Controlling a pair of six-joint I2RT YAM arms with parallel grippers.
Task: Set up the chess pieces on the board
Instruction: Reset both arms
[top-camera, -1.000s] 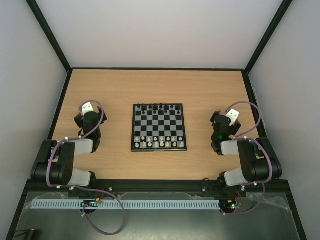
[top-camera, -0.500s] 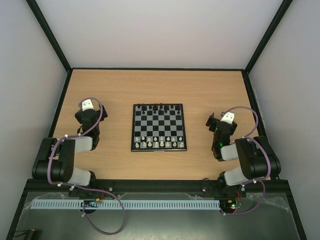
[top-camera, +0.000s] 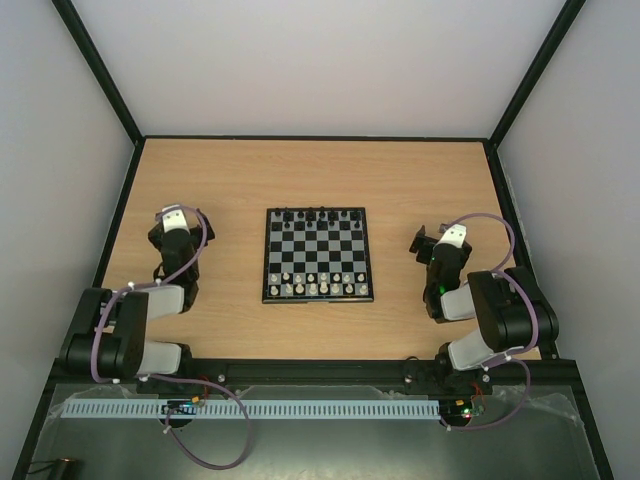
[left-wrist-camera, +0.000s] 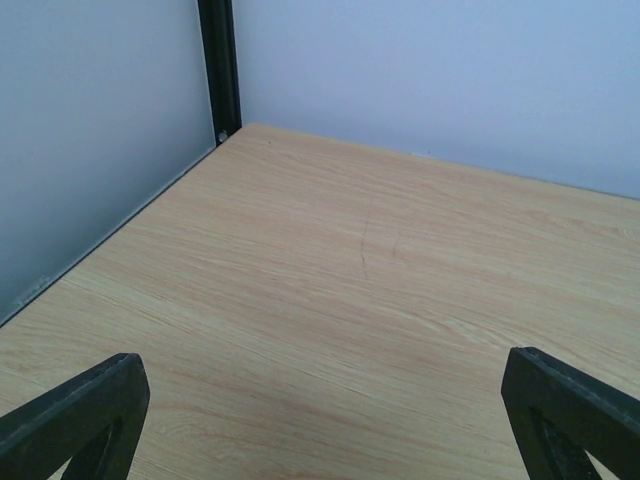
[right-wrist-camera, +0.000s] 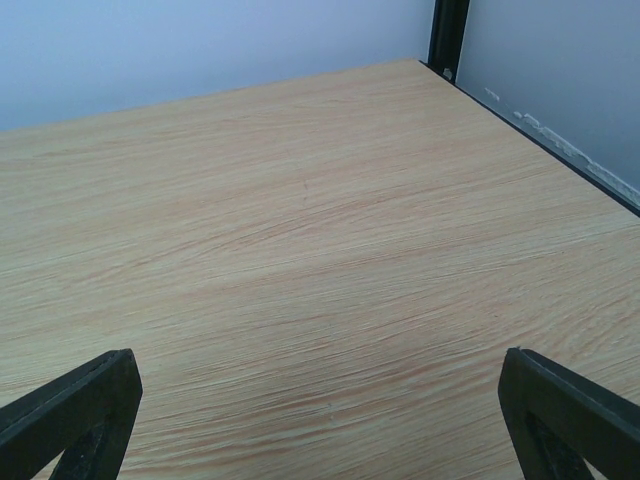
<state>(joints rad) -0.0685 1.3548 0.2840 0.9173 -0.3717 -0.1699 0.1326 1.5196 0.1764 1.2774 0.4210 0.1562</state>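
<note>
The board (top-camera: 318, 255) lies in the middle of the wooden table in the top view. Black chess pieces (top-camera: 316, 215) stand along its far edge and cream-white pieces (top-camera: 318, 283) fill its two near rows. My left gripper (top-camera: 171, 215) hangs left of the board and my right gripper (top-camera: 432, 240) hangs right of it. Each wrist view shows only bare wood between two widely spread black fingertips (left-wrist-camera: 80, 415) (right-wrist-camera: 565, 415). Both grippers, the left (left-wrist-camera: 325, 420) and the right (right-wrist-camera: 320, 415), are open and empty. No piece shows in either wrist view.
Grey walls with black frame posts (top-camera: 95, 70) (top-camera: 530, 70) enclose the table on three sides. A black rail (top-camera: 320, 368) runs along the near edge by the arm bases. Bare wood (top-camera: 320, 175) lies beyond the board.
The left arm has drawn its gripper slightly back and left. The right gripper has shifted a little left. The board and pieces have not moved.
</note>
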